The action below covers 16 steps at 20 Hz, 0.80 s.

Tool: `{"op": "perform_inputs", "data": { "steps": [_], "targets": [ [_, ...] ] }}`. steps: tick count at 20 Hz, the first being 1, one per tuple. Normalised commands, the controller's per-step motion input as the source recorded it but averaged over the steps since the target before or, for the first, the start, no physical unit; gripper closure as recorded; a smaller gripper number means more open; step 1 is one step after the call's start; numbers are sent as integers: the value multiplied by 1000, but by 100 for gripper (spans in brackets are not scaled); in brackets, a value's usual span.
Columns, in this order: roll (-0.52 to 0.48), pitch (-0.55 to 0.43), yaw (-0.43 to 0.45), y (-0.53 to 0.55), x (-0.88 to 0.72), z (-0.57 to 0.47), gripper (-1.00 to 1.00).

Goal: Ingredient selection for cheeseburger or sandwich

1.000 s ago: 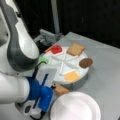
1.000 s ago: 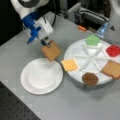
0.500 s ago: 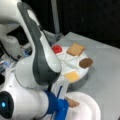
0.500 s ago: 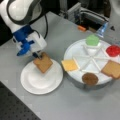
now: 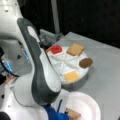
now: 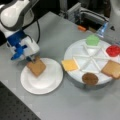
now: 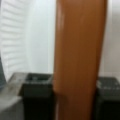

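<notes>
Claw: we see the gripper clamped on a toast square, black pads either side of it in the wrist view

Under claw: white paper plate, toast low over its rim side; sandwich not yet stacked

Beyond claw: divided tray holding cheese, patty, second toast, tomato, lettuce

Risk: we judge the tilted toast could land on edge or off the rim

Change: half a second ago the toast hung higher; it has come down
</notes>
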Motion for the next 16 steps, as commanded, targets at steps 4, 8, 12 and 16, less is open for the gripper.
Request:
{"op": "perform_inputs", "data": {
  "steps": [4,8,12,16],
  "targets": [
    [489,-14,104,-89,333,48,100],
    [408,-11,85,-103,364,26,100],
    [308,-41,59,-148,409,-84,100],
    [235,-56,67,-142,426,-133,100]
  ]
}}
